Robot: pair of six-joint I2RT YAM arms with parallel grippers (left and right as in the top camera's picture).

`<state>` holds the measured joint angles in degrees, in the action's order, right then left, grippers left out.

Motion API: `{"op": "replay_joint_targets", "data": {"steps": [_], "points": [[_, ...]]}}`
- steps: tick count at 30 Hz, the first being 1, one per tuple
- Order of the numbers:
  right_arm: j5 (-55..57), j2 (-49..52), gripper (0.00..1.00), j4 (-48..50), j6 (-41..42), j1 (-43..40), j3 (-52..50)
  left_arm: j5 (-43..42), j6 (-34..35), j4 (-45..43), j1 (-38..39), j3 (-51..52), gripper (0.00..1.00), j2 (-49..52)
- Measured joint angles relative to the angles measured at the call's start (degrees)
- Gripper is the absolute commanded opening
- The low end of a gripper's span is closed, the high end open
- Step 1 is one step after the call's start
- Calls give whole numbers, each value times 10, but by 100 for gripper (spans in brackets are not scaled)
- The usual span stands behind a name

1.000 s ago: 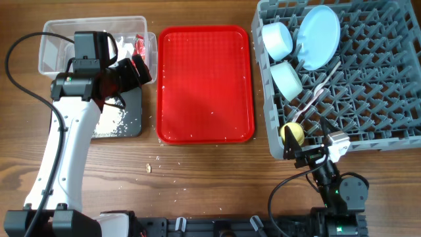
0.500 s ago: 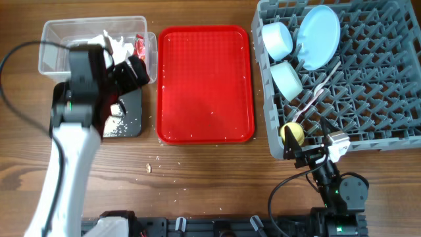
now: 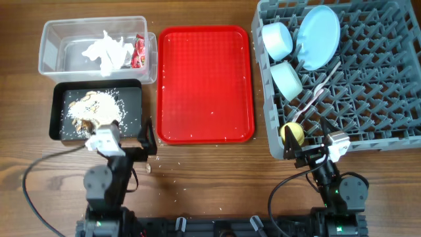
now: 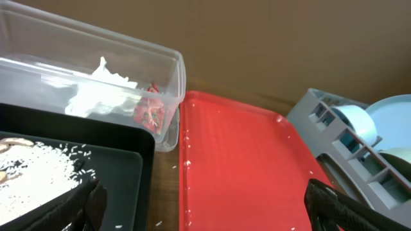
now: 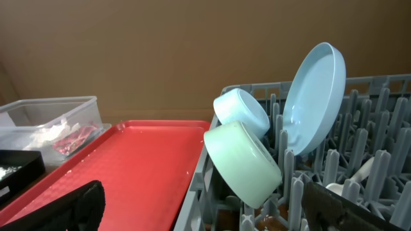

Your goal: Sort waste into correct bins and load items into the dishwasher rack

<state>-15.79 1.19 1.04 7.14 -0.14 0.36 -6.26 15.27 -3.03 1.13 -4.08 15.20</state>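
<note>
Moving above the bench toward the near edge, left of centre, the left gripper (image 4: 204,192) has its fingers spread wide with nothing between them. The right gripper (image 5: 202,192) sits at the near edge toward the right corner, just in front of the dishwasher rack (image 3: 395,99); its fingers are also spread and empty.

At the far-left corner stands the clear tub (image 3: 47,56), holding the crumpled white tissue (image 3: 105,49) and, against its right wall, the red snack wrapper (image 3: 139,51). Just nearer the front, touching or almost touching the tub, lies the black tray (image 3: 56,122) with the beige-brown food scraps (image 3: 91,108) and loose white grains spread over its floor. The red tray (image 3: 204,82) lies mid-bench between the bins and the rack, with only a few grains on it. A few crumbs (image 3: 150,168) dot the wood near its near-left corner.

The rack fills the far-right corner. The pale blue plate (image 3: 319,36) stands on edge among the pegs, with the blue bowl (image 3: 277,39) and the mint bowl (image 3: 287,79) tilted beside it along the rack's left side. The white cutlery (image 3: 320,87) lies slantwise across the pegs, and the yellow cup (image 3: 293,135) sits at the rack's near-left corner.
</note>
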Motion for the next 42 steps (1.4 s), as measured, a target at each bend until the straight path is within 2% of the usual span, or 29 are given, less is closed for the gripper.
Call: {"op": "replay_joint_targets", "data": {"steps": [7,11,42], "points": [[0,0,100,0,0,0,0,-2,-2,66,0,34,100,-103],[0,0,100,0,0,0,0,-2,-2,66,0,34,100,-141],[0,0,100,0,0,0,0,-2,-2,66,0,34,100,-144]]}}
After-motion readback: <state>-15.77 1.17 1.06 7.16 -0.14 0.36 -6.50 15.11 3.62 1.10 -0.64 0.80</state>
